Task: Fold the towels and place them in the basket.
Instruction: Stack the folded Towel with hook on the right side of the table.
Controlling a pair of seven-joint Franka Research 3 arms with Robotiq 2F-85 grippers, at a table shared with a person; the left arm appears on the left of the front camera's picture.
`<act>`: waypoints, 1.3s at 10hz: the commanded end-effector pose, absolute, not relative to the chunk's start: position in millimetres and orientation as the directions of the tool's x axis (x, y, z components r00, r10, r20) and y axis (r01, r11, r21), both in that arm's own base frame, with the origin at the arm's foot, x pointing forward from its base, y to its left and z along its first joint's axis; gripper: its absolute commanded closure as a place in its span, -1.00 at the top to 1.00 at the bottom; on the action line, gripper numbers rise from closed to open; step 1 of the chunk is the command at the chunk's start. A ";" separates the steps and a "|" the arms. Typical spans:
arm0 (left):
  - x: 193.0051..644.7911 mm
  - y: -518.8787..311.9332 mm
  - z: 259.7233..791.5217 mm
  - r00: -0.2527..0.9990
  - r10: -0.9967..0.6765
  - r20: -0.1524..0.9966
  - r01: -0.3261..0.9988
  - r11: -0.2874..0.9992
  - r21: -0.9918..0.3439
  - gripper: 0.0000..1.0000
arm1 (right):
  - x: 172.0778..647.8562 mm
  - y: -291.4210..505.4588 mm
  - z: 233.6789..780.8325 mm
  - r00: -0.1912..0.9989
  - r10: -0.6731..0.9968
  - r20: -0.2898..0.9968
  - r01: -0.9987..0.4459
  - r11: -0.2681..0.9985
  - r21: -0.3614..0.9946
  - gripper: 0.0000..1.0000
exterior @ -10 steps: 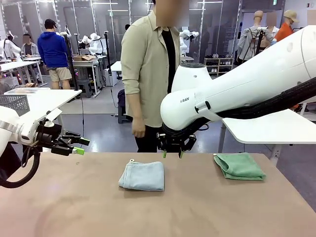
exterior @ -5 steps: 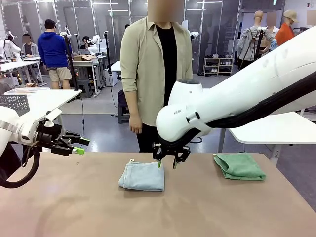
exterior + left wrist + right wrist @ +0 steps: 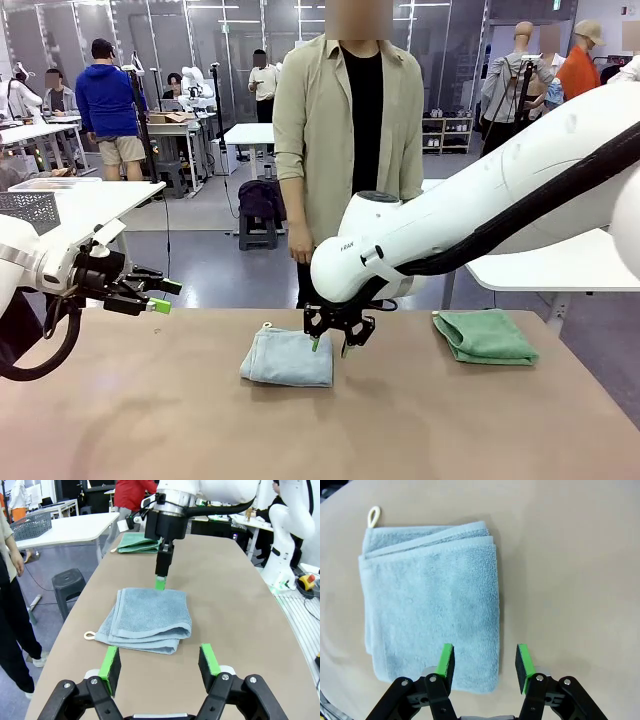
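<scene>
Big brown table (image 3: 420, 430) across the whole front, person (image 3: 350, 150) standing at the far edge, hands down. Grey-blue towel (image 3: 288, 357) lying folded near mid-table, hanging loop at its far left corner; mint green towel (image 3: 485, 336) folded well apart toward the right edge. Basket nowhere to be found on the table. Right gripper (image 3: 329, 347) poised tip-down over the grey-blue towel's right edge, jaws apart, nothing between them; from the wrist, one green pad (image 3: 446, 661) over the cloth, the other over bare table. Left gripper (image 3: 158, 296) parked off at the left, level, jaws spread and empty, pointing along the table toward that same towel.

Step in hand, by the look of it: picking up the folded grey-blue towel. Best done by dropping straight down astride that right edge, catching all the stacked layers at once, closing firmly, then lifting slowly to keep the fold from spilling open.
</scene>
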State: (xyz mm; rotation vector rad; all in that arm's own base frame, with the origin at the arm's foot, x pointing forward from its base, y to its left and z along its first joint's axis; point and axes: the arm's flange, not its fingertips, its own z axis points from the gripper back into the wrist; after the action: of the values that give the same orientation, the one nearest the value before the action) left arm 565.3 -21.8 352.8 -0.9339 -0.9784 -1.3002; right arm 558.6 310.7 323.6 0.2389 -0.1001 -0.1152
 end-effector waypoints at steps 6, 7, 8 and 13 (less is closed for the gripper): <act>564.7 -21.6 354.4 0.019 -0.321 0.947 0.999 0.053 -0.002 0.60 | 574.1 318.9 294.3 0.989 -0.136 0.061 0.111 0.945 0.307 0.25; 564.7 -21.6 354.4 0.019 -0.321 0.947 0.999 0.053 -0.002 0.60 | 574.3 319.4 294.5 0.989 -0.133 0.063 0.108 0.946 0.305 -0.15; 564.7 -21.6 354.4 0.019 -0.321 0.947 0.999 0.053 -0.002 0.60 | 574.4 319.5 294.5 0.990 -0.130 0.061 0.105 0.946 0.306 -0.15; 564.7 -21.6 354.4 0.019 -0.321 0.947 0.999 0.053 -0.002 0.60 | 572.4 317.3 298.3 0.994 -0.091 0.058 0.070 0.955 0.290 -1.00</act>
State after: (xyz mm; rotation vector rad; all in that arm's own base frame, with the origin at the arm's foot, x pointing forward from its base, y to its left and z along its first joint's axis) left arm 565.3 -21.8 352.8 -0.9339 -0.9784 -1.3002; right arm 571.6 319.4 297.1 0.2796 -0.0765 -0.1059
